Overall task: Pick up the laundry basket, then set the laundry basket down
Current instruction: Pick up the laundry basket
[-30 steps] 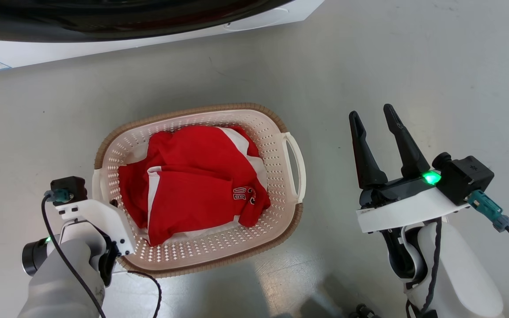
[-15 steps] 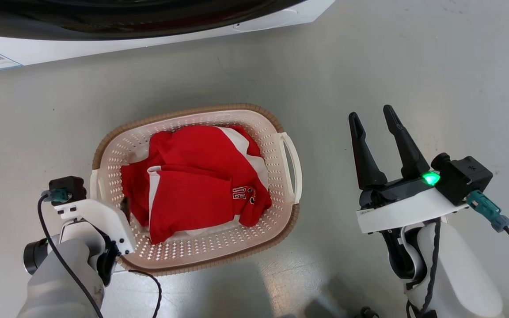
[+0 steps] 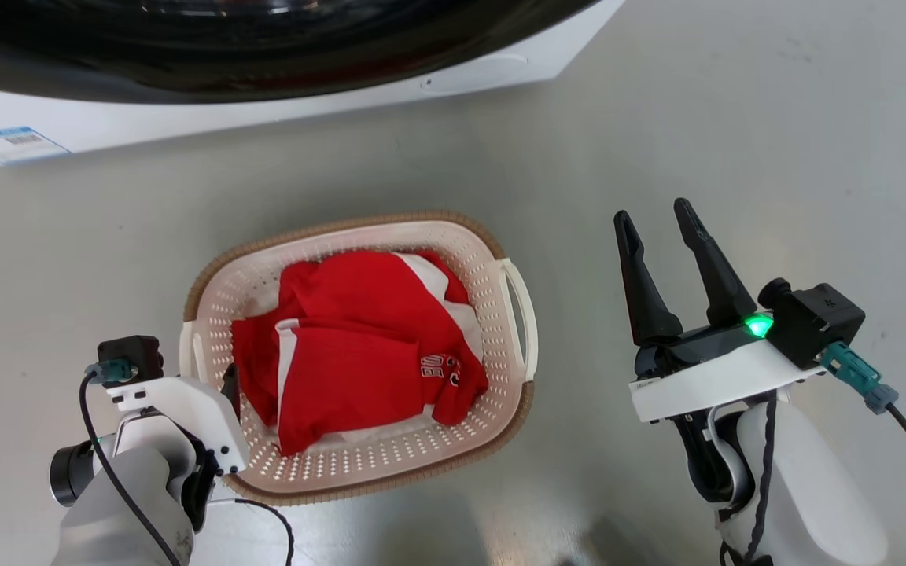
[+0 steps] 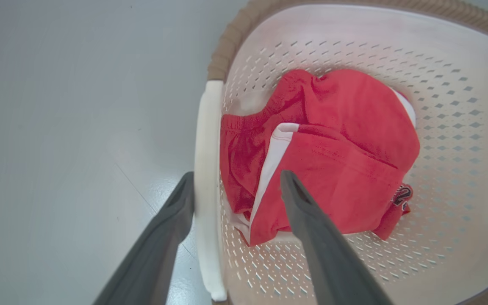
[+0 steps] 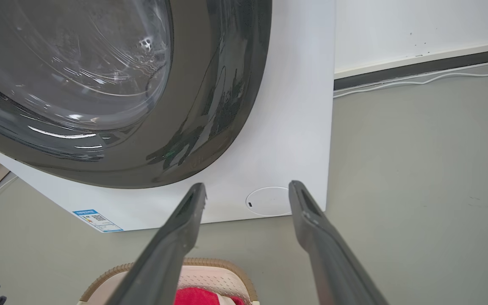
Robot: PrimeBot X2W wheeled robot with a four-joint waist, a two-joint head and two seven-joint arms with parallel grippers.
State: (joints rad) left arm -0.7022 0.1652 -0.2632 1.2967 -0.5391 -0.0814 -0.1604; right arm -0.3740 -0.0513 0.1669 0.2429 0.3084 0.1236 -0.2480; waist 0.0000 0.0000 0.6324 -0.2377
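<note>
Laundry basket (image 4: 354,51) handle (image 4: 207,169) within left end effector (image 4: 237,174)

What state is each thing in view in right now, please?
laundry basket: upright on the floor, not gripped.
red garment: crumpled inside the basket.
left gripper: open, fingers astride the basket's white handle.
right gripper: open, empty, apart from the basket.
washing machine: door looks shut.

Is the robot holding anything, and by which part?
Nothing. The left gripper stands open astride the handle of the basket, not clamping it; the right gripper is open, beside the basket.
</note>
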